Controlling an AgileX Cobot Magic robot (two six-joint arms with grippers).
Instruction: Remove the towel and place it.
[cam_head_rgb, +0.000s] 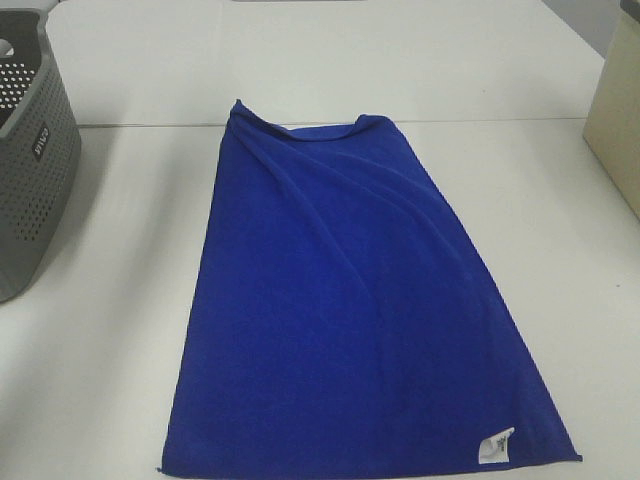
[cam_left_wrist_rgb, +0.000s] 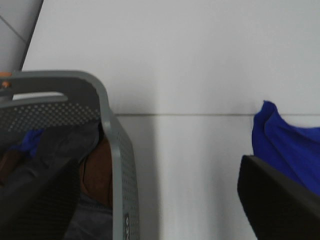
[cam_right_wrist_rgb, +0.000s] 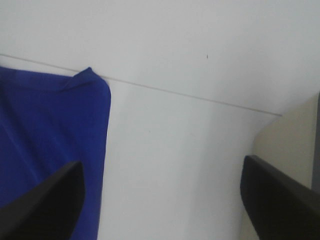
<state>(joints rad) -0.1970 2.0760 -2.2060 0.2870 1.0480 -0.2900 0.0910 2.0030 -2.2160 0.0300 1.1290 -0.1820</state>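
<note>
Between the 2 grippers, spread flat on the white table (cam_head_rgb: 100, 300), lies the towel (cam_head_rgb: 350, 320), a deep blue cloth with soft folds running from its far end toward the near edge. A small white tag (cam_head_rgb: 496, 446) sits at its near corner on the right gripper's side.

The left gripper (cam_left_wrist_rgb: 160, 200) hangs with its jaws set wide apart and nothing between them but bare table. Past 1 of its fingers (cam_left_wrist_rgb: 40, 205) stands the grey perforated basket (cam_left_wrist_rgb: 117, 165), its rim and wall close by that finger; inside it are dark cloth, something brown and a scrap of blue, though the wrist view is too blurred to say what these are. Past the other finger shows the far corner of the towel (cam_left_wrist_rgb: 285, 145), near the finger but, as far as can be told, not touching it.

The right gripper (cam_right_wrist_rgb: 160, 200) is likewise spread wide and holds nothing. 1 of its fingers (cam_right_wrist_rgb: 45, 205) hangs above the blue cloth, whose far corner (cam_right_wrist_rgb: 85, 80) pokes up slightly just by a thin seam (cam_right_wrist_rgb: 200, 97) in the table surface. The edge of the towel (cam_right_wrist_rgb: 50, 130) runs between the 2 fingers, nearer the one over the cloth. Beside the other finger is a beige box (cam_right_wrist_rgb: 285, 150), which in the high view stands at the table's edge (cam_head_rgb: 615, 120), well apart from the towel.
</note>
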